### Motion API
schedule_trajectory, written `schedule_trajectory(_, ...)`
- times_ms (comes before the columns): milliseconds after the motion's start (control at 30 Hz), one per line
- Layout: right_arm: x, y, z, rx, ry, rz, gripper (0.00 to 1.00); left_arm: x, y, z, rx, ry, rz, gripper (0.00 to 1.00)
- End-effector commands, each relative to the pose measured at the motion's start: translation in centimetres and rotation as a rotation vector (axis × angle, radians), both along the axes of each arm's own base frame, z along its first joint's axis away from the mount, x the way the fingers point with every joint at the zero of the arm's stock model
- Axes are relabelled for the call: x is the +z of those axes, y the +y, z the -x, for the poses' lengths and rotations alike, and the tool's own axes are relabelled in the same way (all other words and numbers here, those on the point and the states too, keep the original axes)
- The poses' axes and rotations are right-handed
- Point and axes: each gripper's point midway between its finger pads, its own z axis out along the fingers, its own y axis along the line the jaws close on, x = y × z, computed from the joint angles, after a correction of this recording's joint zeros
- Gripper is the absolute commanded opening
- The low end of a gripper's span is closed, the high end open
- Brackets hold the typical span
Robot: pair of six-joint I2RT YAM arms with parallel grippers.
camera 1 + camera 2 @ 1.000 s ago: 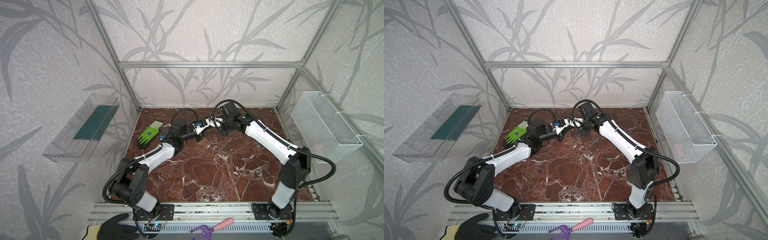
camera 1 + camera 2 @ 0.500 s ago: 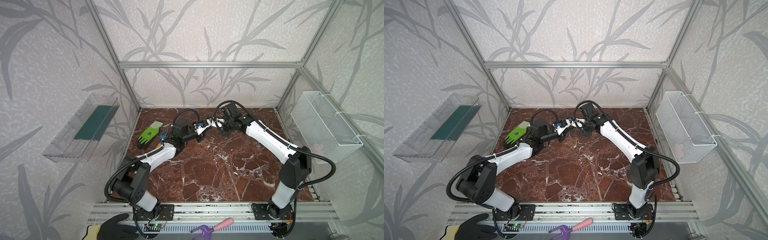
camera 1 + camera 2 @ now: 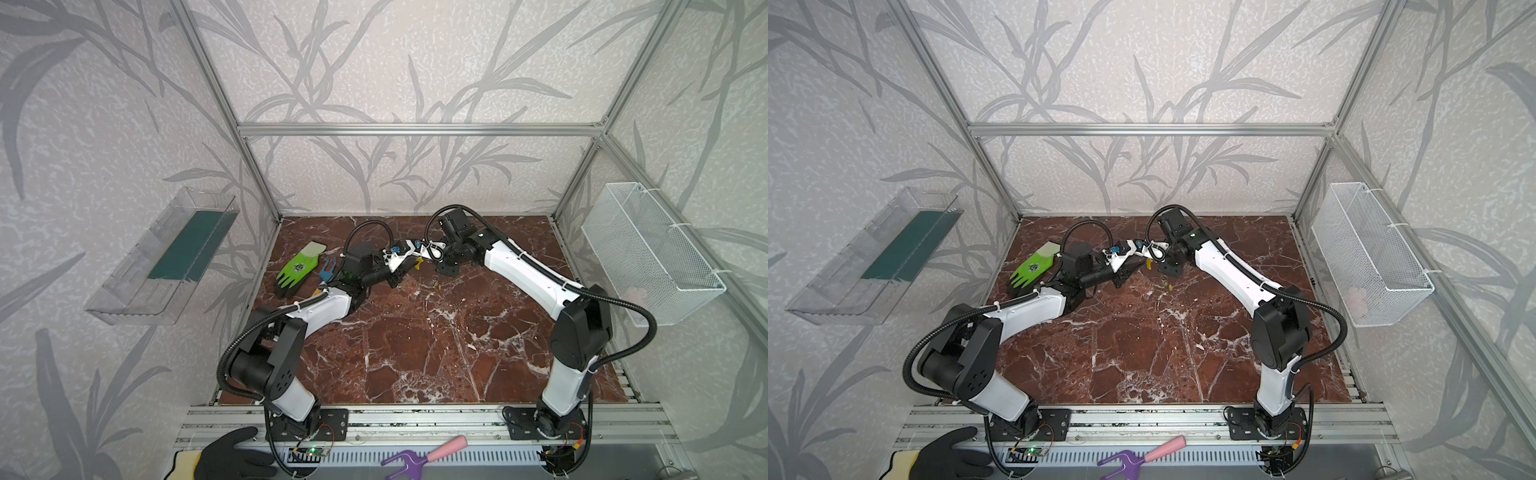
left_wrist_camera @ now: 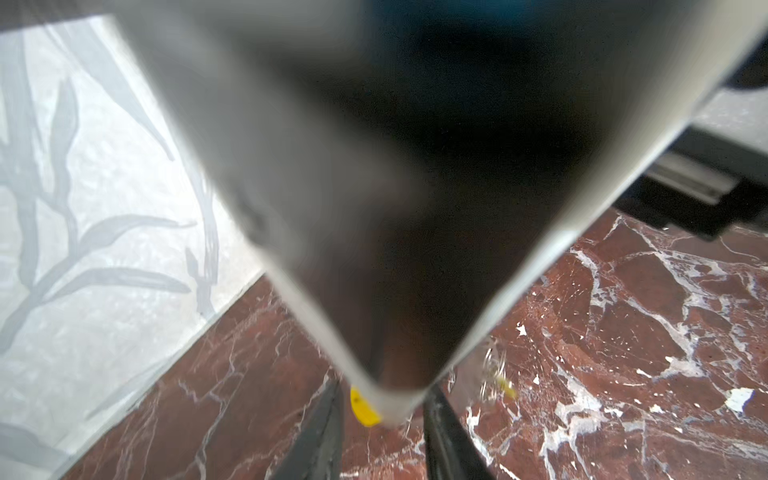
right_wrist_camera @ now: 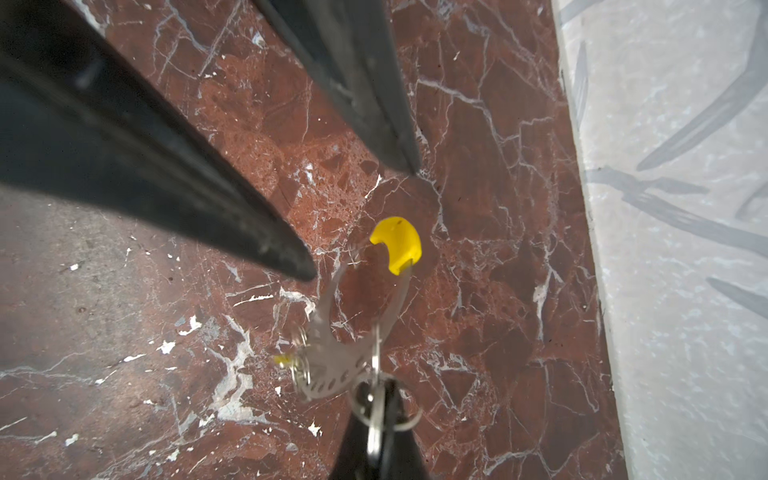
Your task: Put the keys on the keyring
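Note:
The keyring, a thin grey loop with a yellow curved segment, hangs above the marble floor at the back middle; its yellow part shows in both top views. My right gripper is shut on the loop's wide grey end, where a metal key and a small split ring sit at the pinch. My left gripper is open, one of its black fingers on either side of the yellow segment, not touching it. A key with a yellow tag hangs above the floor. A blurred grey shape fills most of the left wrist view.
A green glove and a blue tool lie at the back left of the floor. A wire basket hangs on the right wall, a clear bin on the left. The back wall is close behind both grippers.
My left gripper's jaws have parted; they were shut before. The right gripper keeps its hold, and both arms have barely shifted.

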Motion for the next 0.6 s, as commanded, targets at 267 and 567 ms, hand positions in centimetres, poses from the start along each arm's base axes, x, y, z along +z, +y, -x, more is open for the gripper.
schedule_trajectory(267,1.4,7.2,3.4,0.243,0.078,-0.082,0.0,1.6,7.9,-3.3,0.393,-0.099,-0.033,0.37)
schedule_trajectory(567,-1.5,9.5,5.1,0.23,0.232,-0.157,0.0,1.6,10.5,-4.5,0.485,-0.068,-0.131,0.37)
